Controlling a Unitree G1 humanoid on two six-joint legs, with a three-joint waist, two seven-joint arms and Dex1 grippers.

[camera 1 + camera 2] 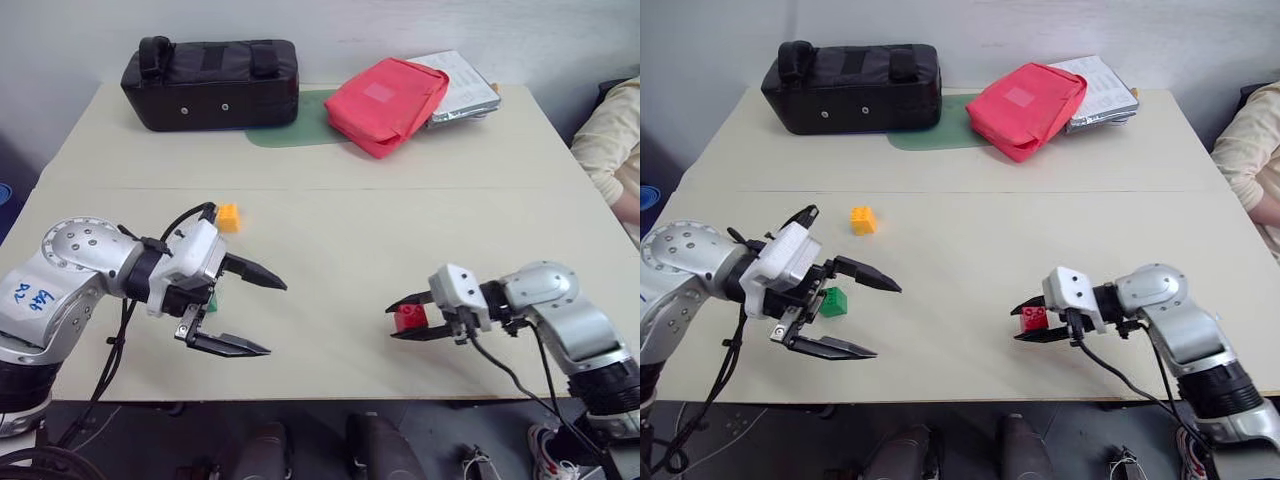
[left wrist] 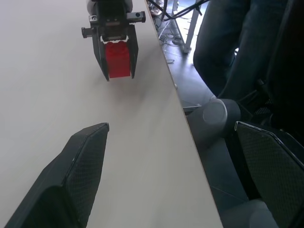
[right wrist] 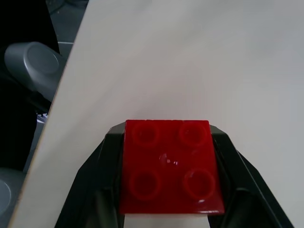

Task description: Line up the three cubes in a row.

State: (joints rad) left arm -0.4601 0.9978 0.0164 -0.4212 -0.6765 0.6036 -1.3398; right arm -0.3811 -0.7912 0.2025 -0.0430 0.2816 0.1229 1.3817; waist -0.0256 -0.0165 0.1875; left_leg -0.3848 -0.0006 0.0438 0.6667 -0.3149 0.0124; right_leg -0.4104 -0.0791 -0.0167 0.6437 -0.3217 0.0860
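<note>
Cubes first: I see the red cube point(image 3: 171, 166), glossy plastic with four round studs, clamped between the two black fingers of my right gripper point(image 1: 1032, 321) at the lower right of the head view, close to the table's point(image 1: 330, 270) near edge. The green cube point(image 1: 833, 301) sits on the tabletop at lower left, tucked just behind my left gripper point(image 1: 862, 318); in the left eye view the hand hides nearly all of it, while the right eye view shows it whole. The yellow-orange cube point(image 1: 228, 217) lies a little farther up, apart from the green one.

My left gripper has its jaws spread wide and holds nothing; its pads point(image 2: 83, 166) show a fine mesh texture in the left wrist view, which also looks across at the right gripper pinching the red cube.

The matte cream tabletop is open between the two hands. At the top, a black padded bag point(image 1: 210, 82), a red fabric pouch point(image 1: 385, 103) and a booklet point(image 1: 462, 85) sit along the far edge. A person's pale sleeve point(image 1: 610, 140) shows at the right edge.
</note>
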